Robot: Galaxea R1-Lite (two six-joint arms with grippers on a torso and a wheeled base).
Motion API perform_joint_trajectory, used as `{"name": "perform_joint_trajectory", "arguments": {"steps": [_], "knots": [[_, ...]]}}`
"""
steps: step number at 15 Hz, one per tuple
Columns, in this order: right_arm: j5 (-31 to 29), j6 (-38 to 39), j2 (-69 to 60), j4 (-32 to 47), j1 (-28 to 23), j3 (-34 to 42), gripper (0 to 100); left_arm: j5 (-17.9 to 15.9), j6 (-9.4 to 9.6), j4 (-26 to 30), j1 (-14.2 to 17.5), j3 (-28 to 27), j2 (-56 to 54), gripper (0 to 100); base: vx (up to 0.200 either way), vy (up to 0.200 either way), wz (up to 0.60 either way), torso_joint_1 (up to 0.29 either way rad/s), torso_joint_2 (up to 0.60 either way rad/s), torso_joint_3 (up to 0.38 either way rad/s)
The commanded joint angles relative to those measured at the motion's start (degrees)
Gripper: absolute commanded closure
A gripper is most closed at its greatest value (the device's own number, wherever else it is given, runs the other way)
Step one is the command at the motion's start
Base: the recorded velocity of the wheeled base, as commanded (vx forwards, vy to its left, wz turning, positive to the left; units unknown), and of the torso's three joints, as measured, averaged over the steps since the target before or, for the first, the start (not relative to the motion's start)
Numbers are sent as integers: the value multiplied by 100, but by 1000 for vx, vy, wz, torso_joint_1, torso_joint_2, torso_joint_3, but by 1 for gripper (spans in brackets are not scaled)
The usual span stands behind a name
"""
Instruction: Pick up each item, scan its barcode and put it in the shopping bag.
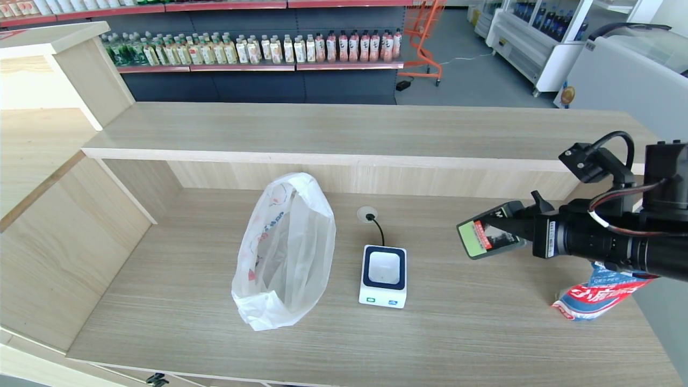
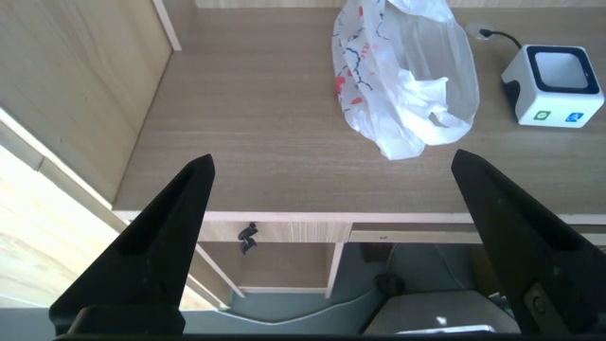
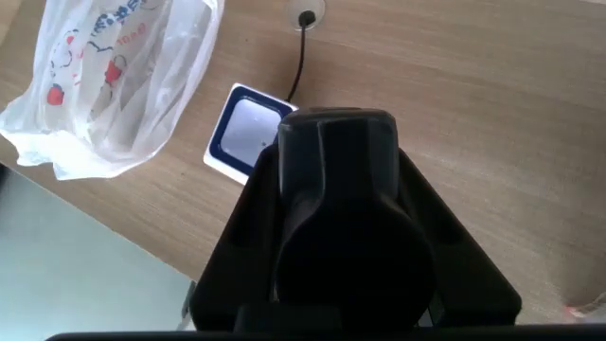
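The dark rectangular pack with a green-and-red label (image 1: 480, 240) is clamped in the right end effector (image 1: 505, 228). It is held clear of the light wood-grain table (image 1: 473, 344), to the right of the white cube-shaped barcode scanner (image 1: 382, 275) and not over its window. Judged status: pick done, scan and bagging pending. The translucent white plastic shopping bag (image 1: 285, 242) lies left of the scanner and appears empty. A red, white and blue packet (image 1: 594, 298) waits on the table under the right arm. The left end effector (image 2: 331, 166) hangs near the table's front edge, fingers spread wide, holding nothing.
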Motion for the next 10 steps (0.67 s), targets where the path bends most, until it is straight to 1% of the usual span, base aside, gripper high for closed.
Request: {"name": "perform_joint_trajectory", "arguments": {"steps": [1,3,4,6,7,9,10], "knots": [[6,23,-248,-1,87,68,100,-4,0,0,1,-1,1,0,0,0,0,0,0,0],[24,111,-257,-1,96,59,100,-4,-18,0,1,-1,1,0,-200,0,0,0,5,2],[24,331,-274,-1,131,41,100,-4,0,0,1,-1,1,0,-200,0,0,51,2,2],[24,735,-301,8,245,24,100,5,9,0,1,-1,1,0,0,0,0,0,0,0],[24,744,-301,17,245,50,100,5,9,0,1,-1,-7,0,0,0,0,0,0,0],[32,779,-301,17,307,59,100,-4,0,0,1,-1,1,0,0,200,0,5,-3,2],[32,1008,-345,17,395,68,100,-4,0,0,1,-1,1,0,0,200,0,7,2,-2]]}}
